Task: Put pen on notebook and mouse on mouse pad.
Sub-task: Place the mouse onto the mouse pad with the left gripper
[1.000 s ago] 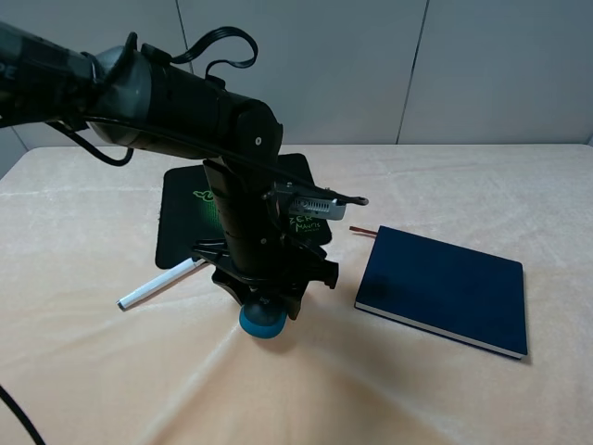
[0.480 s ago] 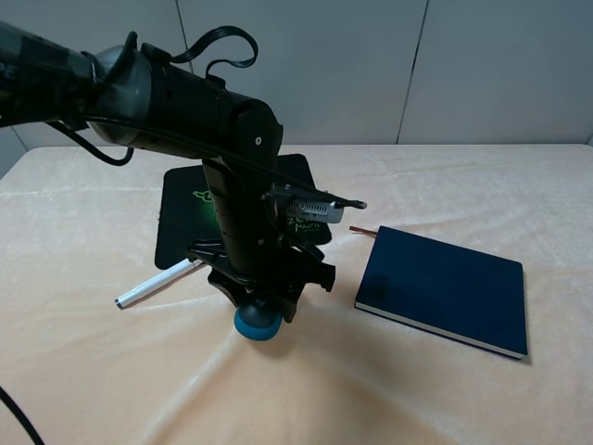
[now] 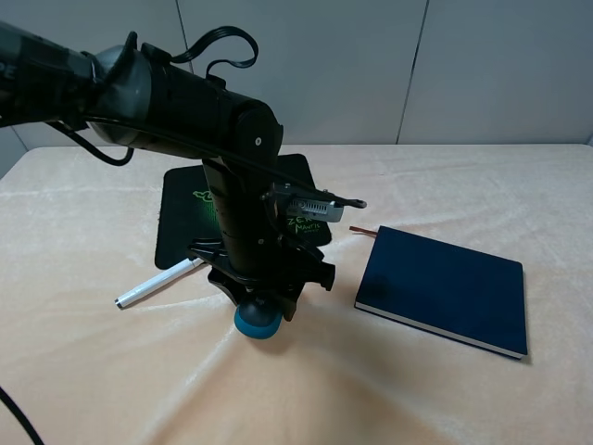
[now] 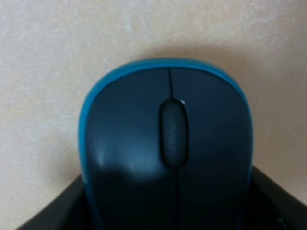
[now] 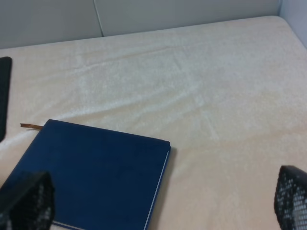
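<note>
0 of 2 placed | left gripper (image 3: 263,295) clamps mouse (image 4: 165,143), off mouse pad (image 3: 185,227) | pen (image 3: 157,282) off notebook (image 3: 445,287) | right gripper (image 5: 159,199) wide, empty

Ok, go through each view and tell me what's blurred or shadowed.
Left wrist: the mouse fills the frame, soft-focused, faint sheen on top. Right wrist: notebook crisp, right tool blurred, near the lens. Exterior high: sharp, evenly lit, soft shadow beside the mouse.

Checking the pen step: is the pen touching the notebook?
Apart. The exterior high view shows the pen on the cloth at the left and the notebook at the right, with the mouse and bare cloth between them.
</note>
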`<state>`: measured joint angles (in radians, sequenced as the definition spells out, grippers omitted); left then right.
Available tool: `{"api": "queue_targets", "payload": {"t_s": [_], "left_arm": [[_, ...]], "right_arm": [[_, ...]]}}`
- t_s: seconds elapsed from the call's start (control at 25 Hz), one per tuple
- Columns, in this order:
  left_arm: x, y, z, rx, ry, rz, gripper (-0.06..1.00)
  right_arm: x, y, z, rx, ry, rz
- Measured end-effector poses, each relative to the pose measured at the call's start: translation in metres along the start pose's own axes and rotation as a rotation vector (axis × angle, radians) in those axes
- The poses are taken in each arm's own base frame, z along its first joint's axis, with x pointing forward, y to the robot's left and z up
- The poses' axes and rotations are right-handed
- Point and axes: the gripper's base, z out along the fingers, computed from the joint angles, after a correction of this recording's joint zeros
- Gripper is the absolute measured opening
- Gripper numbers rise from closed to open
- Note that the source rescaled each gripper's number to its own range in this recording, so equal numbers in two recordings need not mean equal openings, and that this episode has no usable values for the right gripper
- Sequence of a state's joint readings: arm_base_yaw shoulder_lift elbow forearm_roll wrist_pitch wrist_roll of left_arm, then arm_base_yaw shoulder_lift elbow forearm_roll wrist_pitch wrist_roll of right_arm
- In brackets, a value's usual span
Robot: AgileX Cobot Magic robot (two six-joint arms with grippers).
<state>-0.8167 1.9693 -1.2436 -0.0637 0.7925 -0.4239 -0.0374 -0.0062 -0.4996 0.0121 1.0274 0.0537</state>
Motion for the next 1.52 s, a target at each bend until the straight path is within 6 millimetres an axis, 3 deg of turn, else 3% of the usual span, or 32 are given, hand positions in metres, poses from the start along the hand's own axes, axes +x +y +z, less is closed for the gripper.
{"api": "queue_targets", "payload": {"t_s": [0.72,1.28,1.52], "left_arm": [[0.0,0.001,-0.003,-0.015,0.011,0.005,0.49],[-0.03,0.001,-0.06,-0.128,-0.122,0.092,0.48],[-0.046,0.025,-0.069,-0.12,-0.154,0.038,0.48]], "right_arm": [[0.0,0.0,0.0,0.0,0.0,0.0],[0.0,0.0,0.0,0.0,0.0,0.0],[0.0,0.0,0.0,-0.001,0.0,0.001]]}}
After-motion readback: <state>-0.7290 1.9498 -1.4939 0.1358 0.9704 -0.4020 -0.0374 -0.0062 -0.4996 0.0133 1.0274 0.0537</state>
